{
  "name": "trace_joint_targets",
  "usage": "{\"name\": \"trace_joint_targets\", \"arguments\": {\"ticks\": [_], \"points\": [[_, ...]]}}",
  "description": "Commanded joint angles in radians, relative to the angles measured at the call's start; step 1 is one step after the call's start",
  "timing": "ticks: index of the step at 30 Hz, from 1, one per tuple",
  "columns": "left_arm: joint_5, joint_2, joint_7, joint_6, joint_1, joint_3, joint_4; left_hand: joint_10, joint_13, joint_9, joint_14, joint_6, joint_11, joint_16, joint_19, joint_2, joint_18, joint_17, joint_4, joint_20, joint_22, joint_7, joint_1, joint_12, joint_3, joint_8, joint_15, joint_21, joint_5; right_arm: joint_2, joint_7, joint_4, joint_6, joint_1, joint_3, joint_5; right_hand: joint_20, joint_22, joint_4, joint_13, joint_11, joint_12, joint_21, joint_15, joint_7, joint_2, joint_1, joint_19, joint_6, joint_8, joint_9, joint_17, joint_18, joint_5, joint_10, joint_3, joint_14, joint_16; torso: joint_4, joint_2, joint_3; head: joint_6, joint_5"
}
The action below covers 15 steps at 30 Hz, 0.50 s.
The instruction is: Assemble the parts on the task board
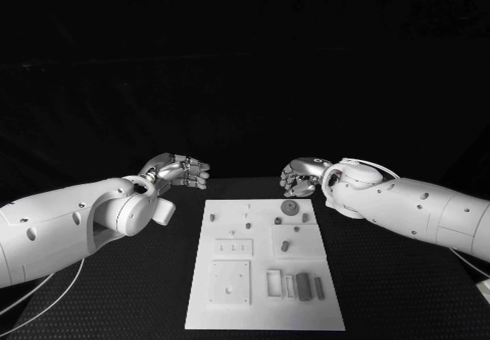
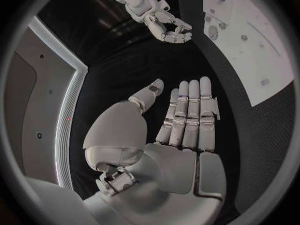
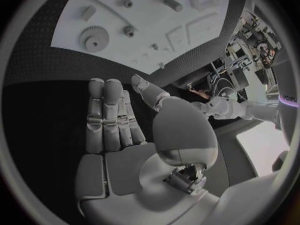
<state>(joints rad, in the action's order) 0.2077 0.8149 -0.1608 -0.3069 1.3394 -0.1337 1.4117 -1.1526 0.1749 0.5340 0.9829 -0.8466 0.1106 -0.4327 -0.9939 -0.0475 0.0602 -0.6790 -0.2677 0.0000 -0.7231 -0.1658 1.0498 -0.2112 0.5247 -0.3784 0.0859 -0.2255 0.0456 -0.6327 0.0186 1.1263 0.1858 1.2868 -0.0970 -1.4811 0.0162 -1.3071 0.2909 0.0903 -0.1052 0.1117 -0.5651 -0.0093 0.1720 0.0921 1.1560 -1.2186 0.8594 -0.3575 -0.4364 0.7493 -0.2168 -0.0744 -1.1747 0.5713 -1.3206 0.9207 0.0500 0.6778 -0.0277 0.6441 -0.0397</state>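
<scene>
The white task board (image 1: 263, 312) lies in the middle of the black table. At its far end a grey gear (image 1: 290, 207) sits on it, with a short grey peg (image 1: 285, 246) nearer and dark grey bars (image 1: 305, 287) at its near right. My left hand (image 1: 180, 172) hovers off the board's far left corner, and my right hand (image 1: 302, 178) hovers just beyond the gear. Each wrist view shows its own palm, my left hand (image 2: 181, 130) and my right hand (image 3: 119, 130), with straight fingers and nothing held. The gear (image 3: 94, 39) and board (image 3: 156, 15) lie ahead of the right fingers.
Small studs and square recessed plates (image 1: 230, 281) dot the board. A thin cable (image 1: 36, 296) trails by the left arm, and a white object (image 1: 484, 287) sits at the table's right edge. Bare black table surrounds the board (image 2: 250, 50).
</scene>
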Motion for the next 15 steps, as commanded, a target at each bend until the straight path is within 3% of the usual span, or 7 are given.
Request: {"name": "trace_joint_targets", "arguments": {"ticks": [1,6,9,15], "points": [[0.011,-0.001,-0.012,0.019,0.004,0.001,0.01,-0.003,0.001,-0.001,0.005,-0.005,0.0,0.007,0.001,-0.003,-0.001,-0.002,0.003,-0.007,-0.002,-0.001,-0.007,0.004,-0.004,0.006,0.004,0.001,0.005,0.0,-0.018,0.021,-0.049,-0.001,-0.005,-0.115,-0.015,-0.03,-0.001,-0.001,0.002,-0.01,-0.053,0.0,-0.002,0.005,0.008,-0.015,0.011,0.007,-0.001,0.022,-0.045,-0.006,-0.013,-0.003,-0.014,0.052,0.0144,0.028,-0.0056,-0.003,-0.009],[0.012,0.002,-0.01,0.024,0.004,0.001,0.025,-0.002,0.003,-0.003,0.003,-0.004,0.002,0.011,0.003,-0.006,-0.002,-0.004,0.006,-0.007,-0.002,-0.002,-0.013,0.01,-0.007,0.011,0.006,0.002,0.005,-0.024,-0.017,0.076,-0.096,-0.001,-0.022,-0.137,-0.027,-0.029,0.0,0.0,0.004,-0.021,-0.124,-0.003,-0.006,0.004,0.006,-0.005,0.024,0.012,-0.005,0.041,-0.045,-0.006,-0.03,0.003,-0.008,0.115,0.019,0.04,-0.0066,0.001,-0.015],[0.012,0.007,-0.011,0.025,0.004,0.001,0.031,-0.002,0.003,-0.003,0.003,-0.004,0.002,0.012,0.003,-0.007,-0.002,-0.005,0.007,-0.007,-0.003,-0.003,-0.015,0.012,-0.007,0.012,0.006,0.003,0.005,-0.023,-0.018,0.081,-0.101,-0.001,-0.025,-0.144,-0.029,-0.028,-0.001,0.0,0.005,-0.024,-0.142,-0.003,-0.008,0.003,0.004,0.0,0.028,0.013,-0.007,0.042,-0.045,-0.006,-0.036,0.005,-0.006,0.129,0.02,0.045,-0.0064,-0.002,-0.016],[0.014,0.006,-0.011,0.025,0.005,0.002,0.029,-0.002,0.004,-0.004,0.003,-0.004,0.003,0.014,0.003,-0.008,-0.003,-0.007,0.009,-0.007,-0.003,-0.003,-0.017,0.014,-0.008,0.014,0.006,0.003,0.005,-0.011,-0.018,0.066,-0.103,-0.001,-0.05,-0.167,-0.03,-0.028,-0.001,0.001,0.006,-0.027,-0.159,-0.004,-0.009,0.005,-0.001,0.006,0.033,0.014,-0.01,0.04,-0.045,-0.006,-0.041,0.008,-0.003,0.143,0.0225,0.056,-0.0057,-0.007,-0.023]]}}
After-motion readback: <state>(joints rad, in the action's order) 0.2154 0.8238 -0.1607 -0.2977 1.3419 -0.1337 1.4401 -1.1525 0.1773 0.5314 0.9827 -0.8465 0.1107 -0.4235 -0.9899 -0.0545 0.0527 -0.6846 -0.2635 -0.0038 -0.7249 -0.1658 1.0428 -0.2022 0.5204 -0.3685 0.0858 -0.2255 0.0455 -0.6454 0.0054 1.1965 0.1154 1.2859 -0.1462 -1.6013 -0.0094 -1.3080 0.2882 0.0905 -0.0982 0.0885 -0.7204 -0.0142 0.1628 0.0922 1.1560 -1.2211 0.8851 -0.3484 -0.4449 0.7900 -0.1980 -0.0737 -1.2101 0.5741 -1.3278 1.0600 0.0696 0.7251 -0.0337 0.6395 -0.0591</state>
